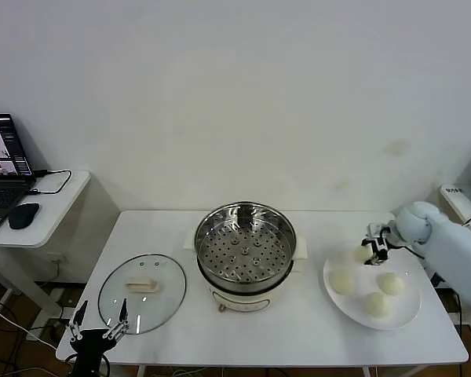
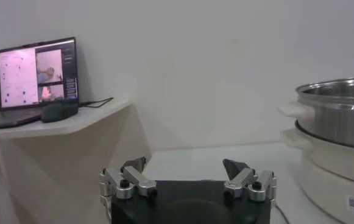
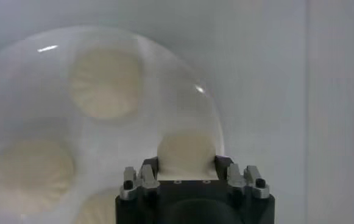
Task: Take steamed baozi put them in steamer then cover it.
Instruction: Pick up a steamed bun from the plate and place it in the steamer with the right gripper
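I work at a white table (image 1: pixel 298 330) against a plain wall. The steamer (image 1: pixel 246 250) stands empty, the cover (image 1: pixel 141 292) flat beside it. My right gripper (image 1: pixel 372 250) clamps one baozi (image 3: pixel 186 153) on the plate (image 1: pixel 408 312); three remain. My left gripper (image 1: pixel 99 328) idles, released.

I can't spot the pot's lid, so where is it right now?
In the head view, the glass lid lies flat on the white table, left of the steamer pot, just beyond the idle left end effector.
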